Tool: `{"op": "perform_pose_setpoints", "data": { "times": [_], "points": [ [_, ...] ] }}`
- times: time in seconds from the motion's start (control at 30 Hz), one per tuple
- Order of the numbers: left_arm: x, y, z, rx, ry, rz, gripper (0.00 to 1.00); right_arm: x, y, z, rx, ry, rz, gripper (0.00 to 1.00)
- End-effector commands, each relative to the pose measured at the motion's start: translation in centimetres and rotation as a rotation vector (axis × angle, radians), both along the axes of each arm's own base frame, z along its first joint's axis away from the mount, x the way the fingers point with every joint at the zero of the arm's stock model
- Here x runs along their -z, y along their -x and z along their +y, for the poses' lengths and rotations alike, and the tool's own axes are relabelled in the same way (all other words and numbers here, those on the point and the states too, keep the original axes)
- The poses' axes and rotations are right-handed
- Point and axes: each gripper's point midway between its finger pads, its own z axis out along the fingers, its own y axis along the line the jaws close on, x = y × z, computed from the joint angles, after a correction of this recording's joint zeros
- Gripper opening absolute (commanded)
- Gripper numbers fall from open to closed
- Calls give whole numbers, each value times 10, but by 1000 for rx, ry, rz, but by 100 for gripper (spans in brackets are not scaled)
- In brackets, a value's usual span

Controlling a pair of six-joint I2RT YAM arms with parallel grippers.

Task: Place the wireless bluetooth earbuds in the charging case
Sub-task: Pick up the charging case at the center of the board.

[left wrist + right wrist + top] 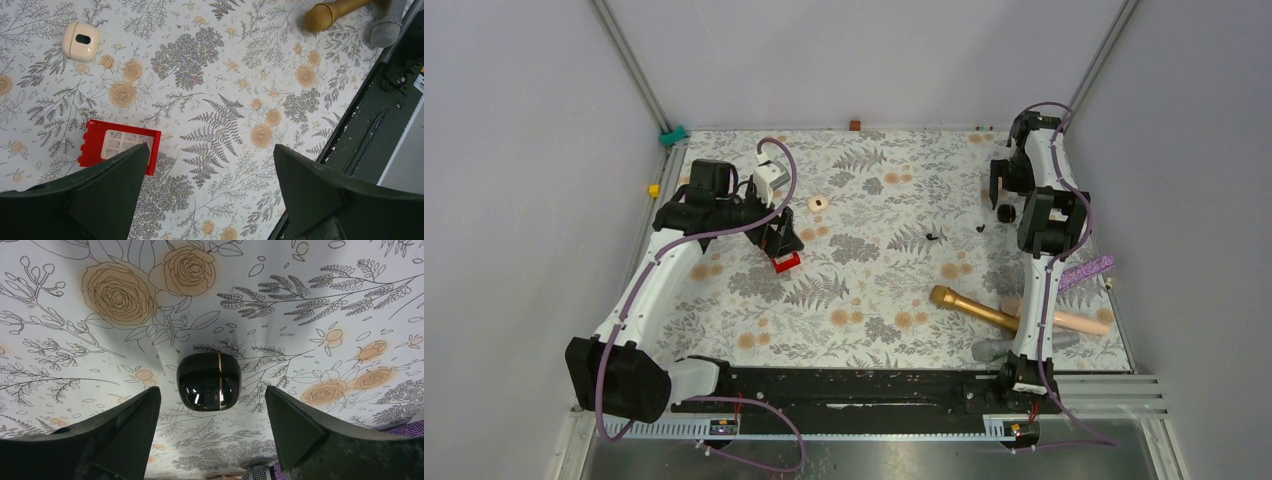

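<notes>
Middle of lower edge of red box hidden behind finger of left gripper. Gold microphone and grey microphone cut off at top edge. Black earbud and second earbud too small to resolve from above.

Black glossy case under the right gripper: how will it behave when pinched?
The black case looks hard and rigid, so likely no flex. Its glossy, rounded shell may slip from a pinch. It lies flat on the mat, so it probably slides, not rolls.
</notes>
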Motion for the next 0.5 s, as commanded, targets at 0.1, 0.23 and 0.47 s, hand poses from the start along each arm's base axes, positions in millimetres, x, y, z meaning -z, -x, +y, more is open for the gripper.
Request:
{"op": "perform_pose_setpoints", "data": {
  "times": [0.1,0.23,0.47],
  "points": [
    [-13,0,-4,31,27,-66,99,-13,8,1,13,4,23,74],
    [-14,0,-3,30,28,-69,99,-13,10,7,19,-22,28,68],
    [-16,2,-3,30,29,-76,98,-14,14,18,11,-70,38,63]
  ]
}}
